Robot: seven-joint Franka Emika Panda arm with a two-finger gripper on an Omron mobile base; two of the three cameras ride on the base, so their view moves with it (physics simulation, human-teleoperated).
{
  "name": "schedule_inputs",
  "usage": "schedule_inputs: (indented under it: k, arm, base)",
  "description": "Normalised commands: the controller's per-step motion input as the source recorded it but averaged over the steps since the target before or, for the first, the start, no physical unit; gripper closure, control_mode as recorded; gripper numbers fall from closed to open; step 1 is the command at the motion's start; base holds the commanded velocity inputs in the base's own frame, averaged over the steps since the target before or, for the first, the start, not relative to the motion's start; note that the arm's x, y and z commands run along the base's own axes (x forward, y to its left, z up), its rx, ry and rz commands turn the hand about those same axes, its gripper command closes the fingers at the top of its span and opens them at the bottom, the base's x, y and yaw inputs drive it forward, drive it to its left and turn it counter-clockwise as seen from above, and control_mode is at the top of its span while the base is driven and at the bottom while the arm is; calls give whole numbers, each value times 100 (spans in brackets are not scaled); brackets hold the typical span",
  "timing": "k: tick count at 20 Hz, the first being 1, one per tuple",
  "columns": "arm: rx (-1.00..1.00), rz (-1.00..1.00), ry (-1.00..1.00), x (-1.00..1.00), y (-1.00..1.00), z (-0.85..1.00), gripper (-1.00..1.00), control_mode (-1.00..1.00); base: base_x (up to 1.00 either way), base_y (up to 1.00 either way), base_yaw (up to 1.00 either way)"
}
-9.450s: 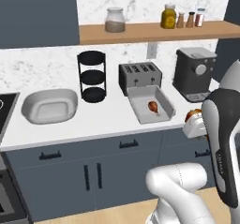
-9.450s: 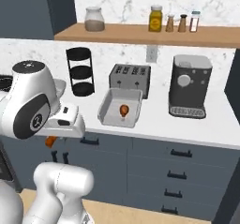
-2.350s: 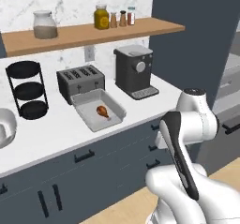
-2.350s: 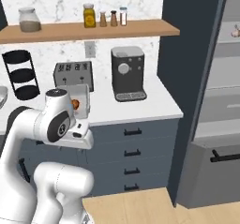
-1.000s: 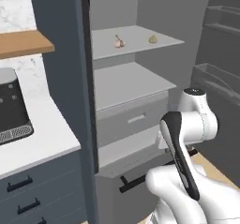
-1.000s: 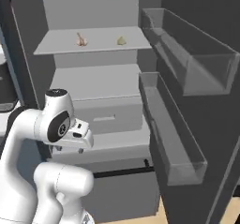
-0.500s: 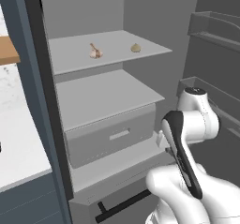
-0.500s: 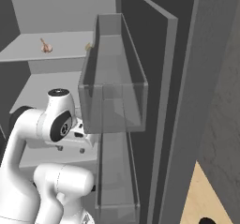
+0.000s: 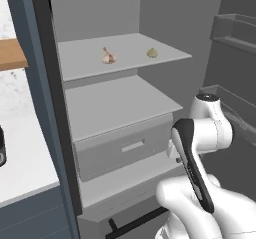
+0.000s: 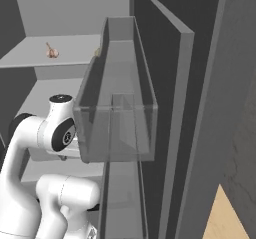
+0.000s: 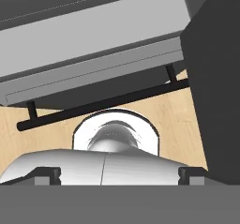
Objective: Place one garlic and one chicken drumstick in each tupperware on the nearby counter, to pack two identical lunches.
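A: Left base view?
B: Open fridge; top shelf (image 9: 125, 53), upper centre, carries two garlic (image 9: 152, 53) bulbs, apart.

A: Right base view?
B: Garlic (image 10: 51, 52) upper left.

A: Hand view?
B: Pincer (image 11: 120, 175) tips wide apart, empty, bottom edge.

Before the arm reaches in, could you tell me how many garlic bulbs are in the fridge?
2, both on the top shelf: one garlic left of centre, the other to its right. More may be hidden.

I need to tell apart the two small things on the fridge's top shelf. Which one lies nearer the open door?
The rounder beige garlic, on the right. The pinkish one with a stalk lies further left, mid-shelf.
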Motion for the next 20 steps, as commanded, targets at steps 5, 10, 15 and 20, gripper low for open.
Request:
schedule_inputs:
  k: [5, 10, 15, 20]
  arm:
    - [-17, 5, -9, 4, 7, 20, -100, -100]
    - [-29, 39, -50, 0, 4, 70, -100, -100]
    - [-8, 27, -51, 0, 0, 100, -100, -100]
    - [9, 13, -28, 0, -3, 100, -100, -100]
  base:
    - [3, 3, 0]
    - [0, 0, 0]
    - [0, 0, 0]
    - [0, 0, 0]
